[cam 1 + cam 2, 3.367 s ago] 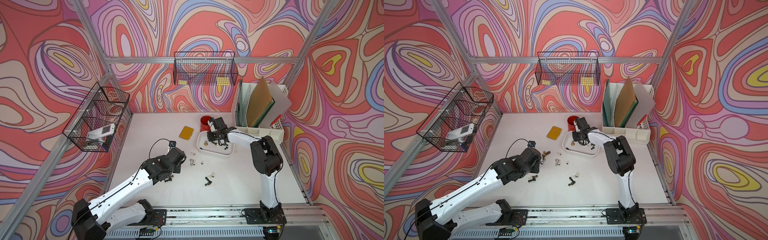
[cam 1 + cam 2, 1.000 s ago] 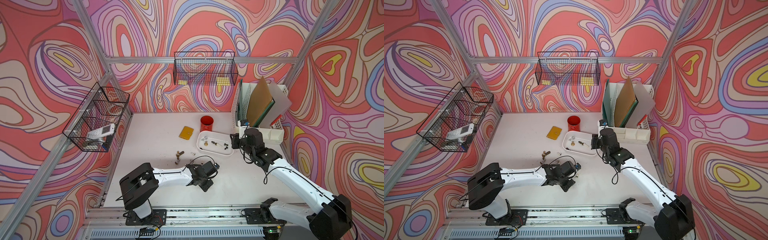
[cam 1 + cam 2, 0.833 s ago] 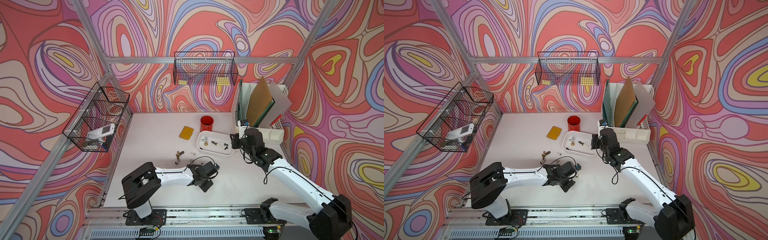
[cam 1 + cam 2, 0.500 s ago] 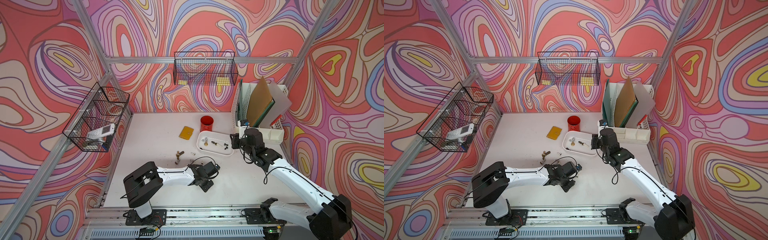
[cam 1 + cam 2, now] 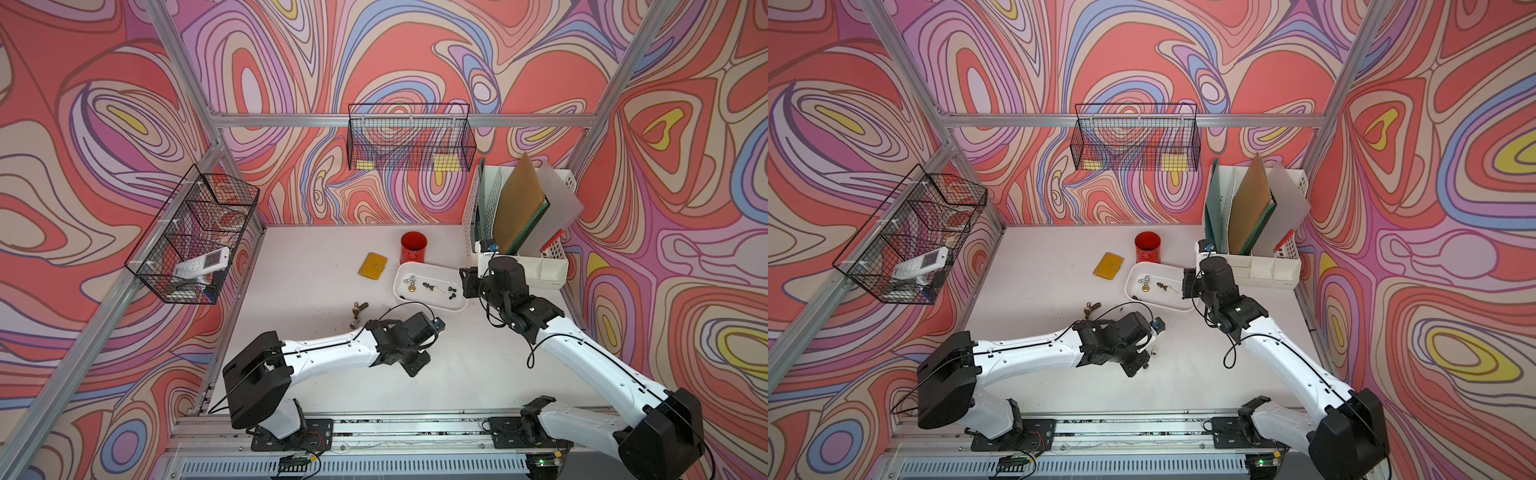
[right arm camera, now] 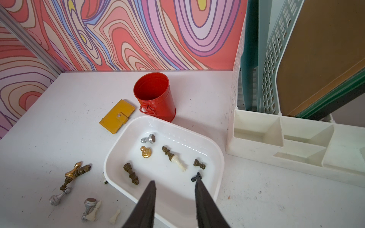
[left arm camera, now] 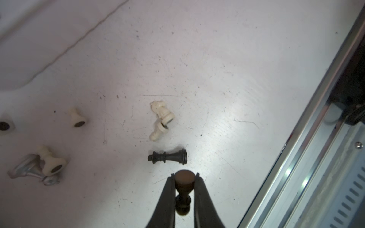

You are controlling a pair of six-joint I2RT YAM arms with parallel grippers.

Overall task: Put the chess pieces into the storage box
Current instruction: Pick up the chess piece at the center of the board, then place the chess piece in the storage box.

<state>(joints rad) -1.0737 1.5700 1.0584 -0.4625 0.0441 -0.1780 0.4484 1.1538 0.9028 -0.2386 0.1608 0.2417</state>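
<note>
A dark pawn (image 7: 183,182) is pinched, base outward, between the tips of the left gripper (image 7: 184,178), whose jaws are clamped narrowly on it. Another black piece (image 7: 167,157) lies on its side on the table (image 7: 217,79) just beyond. The left arm (image 5: 328,357) stretches low across the table. The right gripper (image 6: 174,183) hangs over the storage box (image 6: 177,127) with its jaws apart and empty, and the right arm (image 5: 582,353) reaches in from the front. Several chess pieces (image 6: 146,152) lie in the box, with others scattered beside it.
</note>
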